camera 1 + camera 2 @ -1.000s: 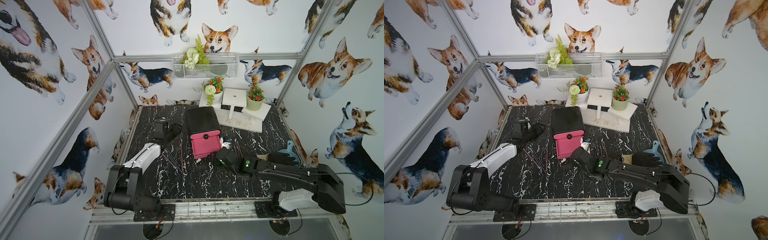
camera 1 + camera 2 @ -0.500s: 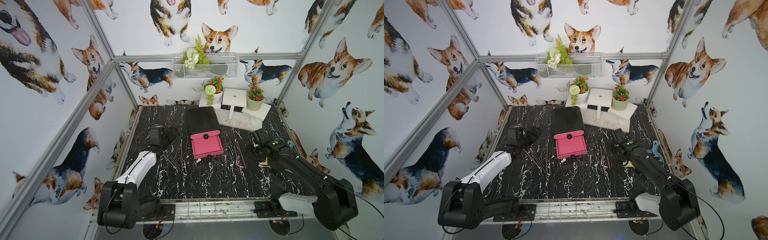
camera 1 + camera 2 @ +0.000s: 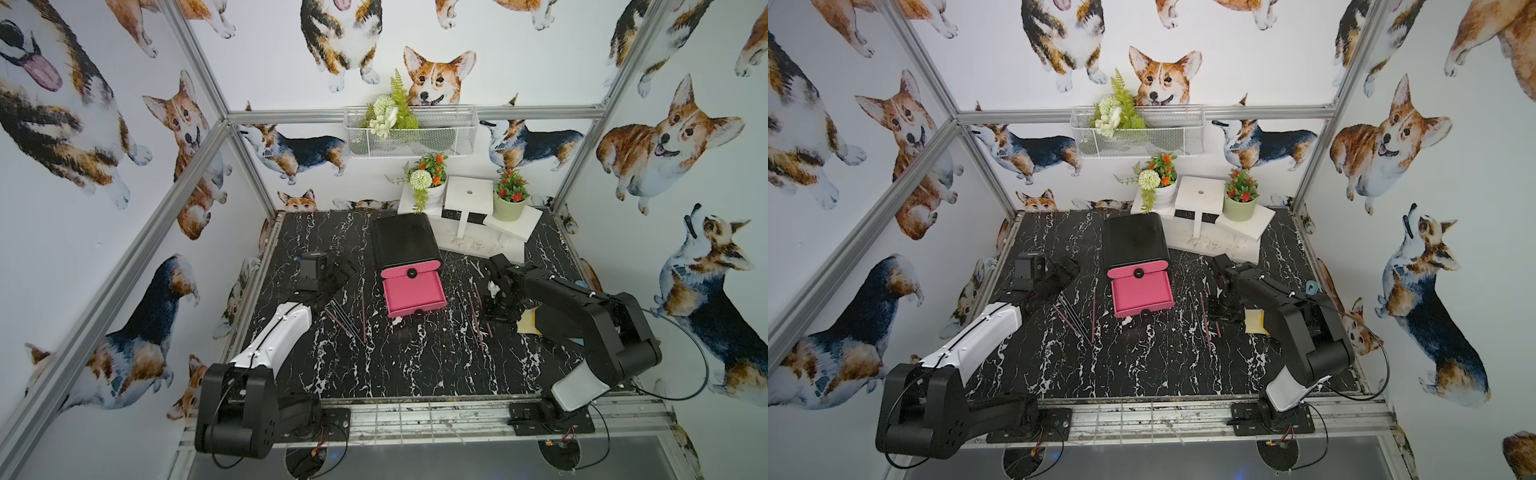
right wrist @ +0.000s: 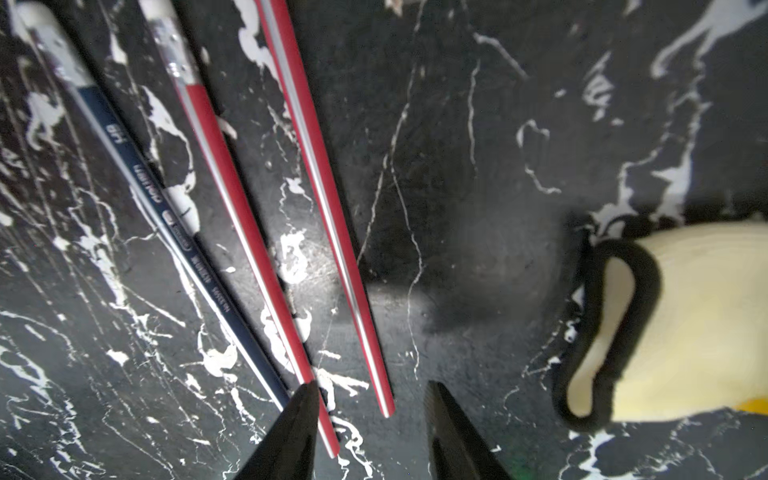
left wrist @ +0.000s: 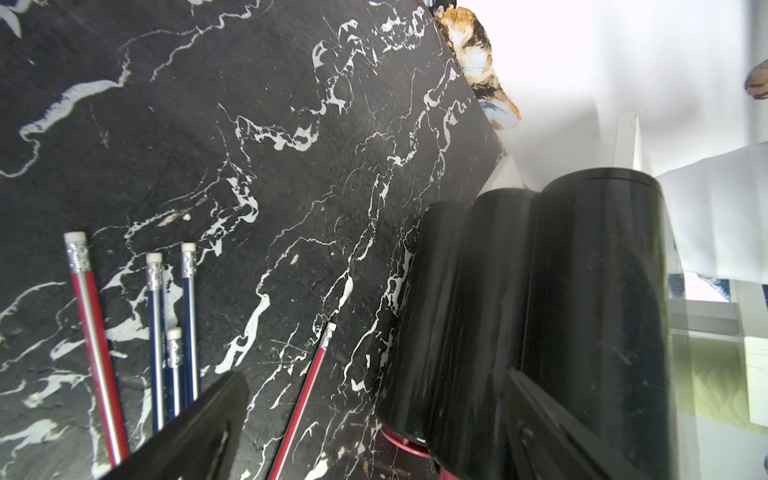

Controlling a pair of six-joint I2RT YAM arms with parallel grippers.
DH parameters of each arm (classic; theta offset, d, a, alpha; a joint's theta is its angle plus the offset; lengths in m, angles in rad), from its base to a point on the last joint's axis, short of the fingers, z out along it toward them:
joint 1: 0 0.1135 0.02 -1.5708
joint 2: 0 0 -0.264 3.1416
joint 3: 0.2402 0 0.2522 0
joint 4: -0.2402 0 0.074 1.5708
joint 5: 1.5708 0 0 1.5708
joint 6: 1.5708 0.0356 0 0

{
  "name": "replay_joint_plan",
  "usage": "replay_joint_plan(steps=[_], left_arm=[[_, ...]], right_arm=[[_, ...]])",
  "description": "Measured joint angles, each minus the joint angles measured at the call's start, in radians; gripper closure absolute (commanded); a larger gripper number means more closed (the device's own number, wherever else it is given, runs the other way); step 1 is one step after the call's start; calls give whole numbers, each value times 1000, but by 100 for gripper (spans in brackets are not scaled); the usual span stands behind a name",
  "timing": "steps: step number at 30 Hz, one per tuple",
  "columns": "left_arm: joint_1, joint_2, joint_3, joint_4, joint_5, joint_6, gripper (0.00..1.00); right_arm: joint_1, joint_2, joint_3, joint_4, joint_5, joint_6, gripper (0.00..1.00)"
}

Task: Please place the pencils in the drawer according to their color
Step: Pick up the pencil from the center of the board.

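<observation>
A pink drawer (image 3: 413,291) (image 3: 1142,293) stands pulled out of the black cabinet (image 3: 403,241) (image 5: 540,311). Pencils lie on the marble on both sides of it. On the left lie blue pencils (image 5: 156,332), a red one (image 5: 95,353) and another red pencil (image 5: 307,399) (image 3: 363,316). My left gripper (image 3: 338,274) (image 5: 374,376) is open above that last one, beside the cabinet. On the right lie two red pencils (image 4: 328,199) (image 4: 237,208) and a blue one (image 4: 166,208) (image 3: 473,309). My right gripper (image 3: 496,316) (image 4: 371,385) points down, open, and one red pencil's end lies between its tips.
A yellow pad with a black strap (image 4: 685,324) (image 3: 528,322) lies just right of my right gripper. White stands with flower pots (image 3: 469,199) fill the back right corner. A blue object (image 3: 1311,286) sits by the right wall. Metal frame rails edge the table.
My right arm has swung from the drawer's front to the right-hand pencils and come down over them, its jaws narrowing. My left gripper has opened wide.
</observation>
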Motion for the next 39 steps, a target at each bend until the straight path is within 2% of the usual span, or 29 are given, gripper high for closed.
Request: replay_joint_plan(steps=[10, 16, 18, 24, 32, 39], left_arm=[[11, -1, 0, -18, -1, 4, 0], [14, -1, 0, -18, -1, 6, 0], [15, -1, 0, -18, -1, 6, 0], [17, 0, 0, -18, -2, 6, 0], [19, 0, 0, -18, -1, 6, 0], [24, 2, 2, -22, -1, 7, 0]], right_arm=[[0, 133, 79, 0, 21, -59, 63], [0, 148, 79, 0, 35, -66, 70], [0, 150, 77, 0, 42, -66, 79], [24, 169, 72, -10, 89, -48, 100], [57, 177, 84, -24, 139, 0, 100], [74, 105, 74, -26, 125, 6, 100]])
